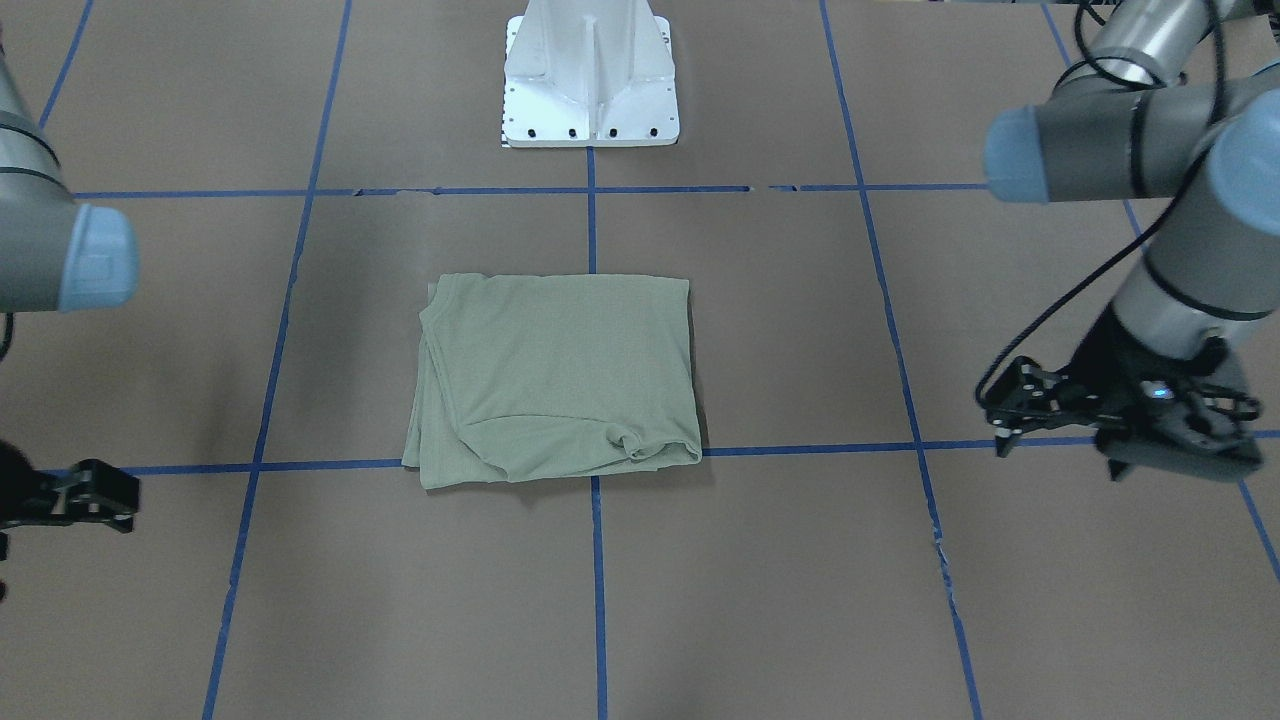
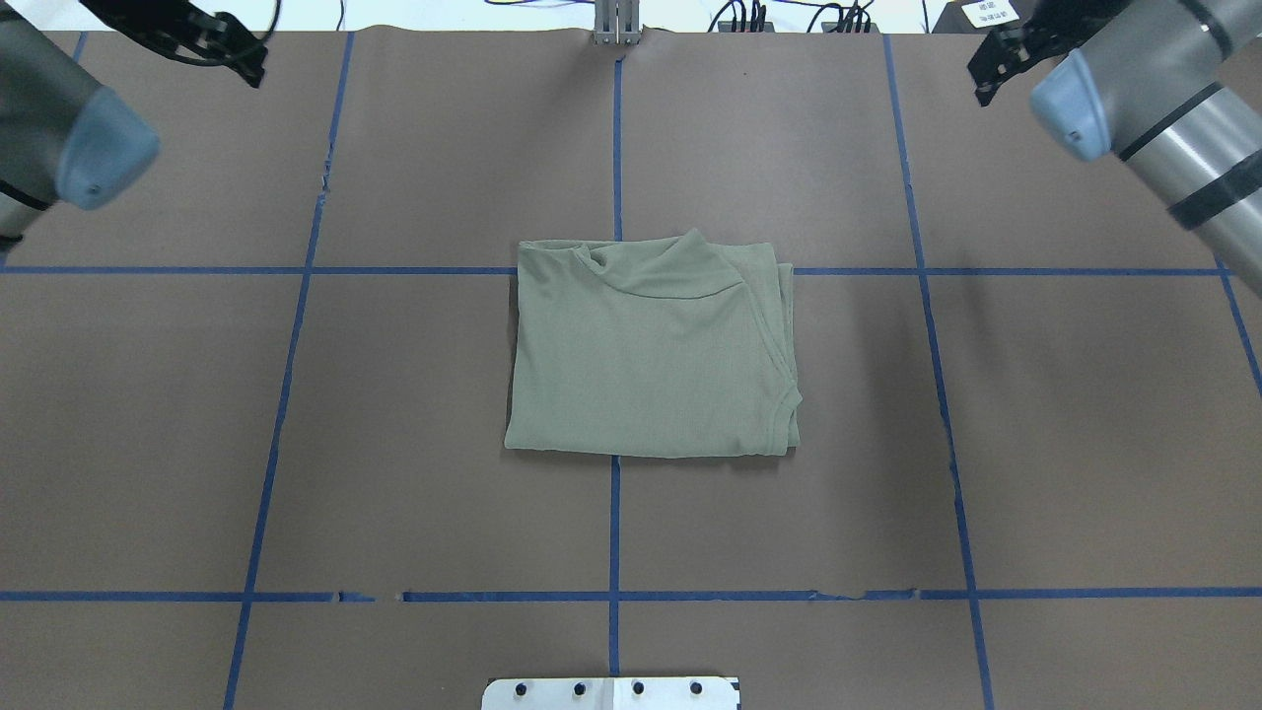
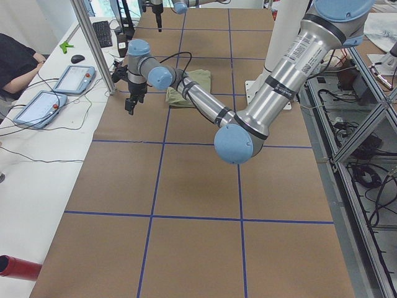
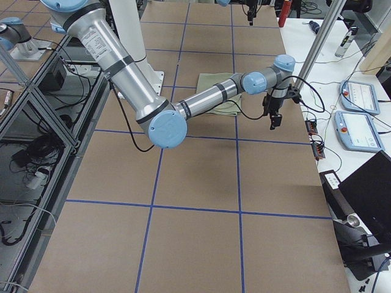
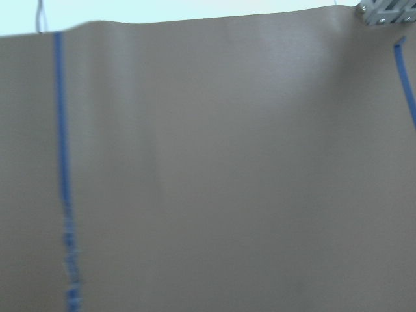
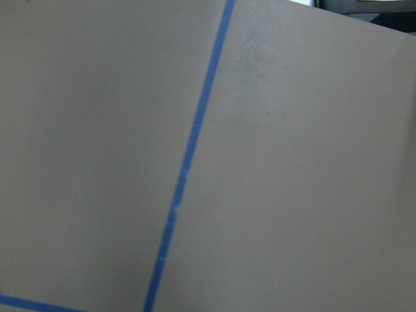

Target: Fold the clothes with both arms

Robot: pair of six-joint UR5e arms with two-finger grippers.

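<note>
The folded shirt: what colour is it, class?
The shirt is plain pale sage green; clearest in the overhead exterior view.

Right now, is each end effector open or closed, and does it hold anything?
Left end effector: open, holds nothing.
Right end effector: open, holds nothing.

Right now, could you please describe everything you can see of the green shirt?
The shirt is pale sage green, seemingly a fine knit, folded into a roughly rectangular packet lying flat on the brown table, astride the centre blue tape line. Stacked layer edges show along the robot's right side; a small pucker sits at the far corner on its left. Only the table touches it: the left end effector and right end effector are well clear.
</note>
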